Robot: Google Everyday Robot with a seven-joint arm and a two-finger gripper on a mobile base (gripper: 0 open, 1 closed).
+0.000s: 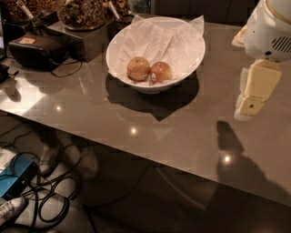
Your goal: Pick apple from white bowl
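Note:
The white bowl (119, 43), wide and lined with crinkled white paper, stands at the back middle of the grey-brown table. Two apples lie side by side in its front part. The redder apple (161, 71) is on the right and touches the paler yellow-orange apple (138, 68) on its left. My gripper (251, 105) hangs from the white arm (272, 27) at the right edge of the view, above the table. It is well to the right of the bowl and apart from it, and it holds nothing that I can see.
Dark containers of brown food (82, 13) stand at the back left, with a black box (36, 50) and its cable beside them. The table's front edge (113, 148) runs diagonally. Below it on the floor lie cables (50, 200) and a blue object (9, 182).

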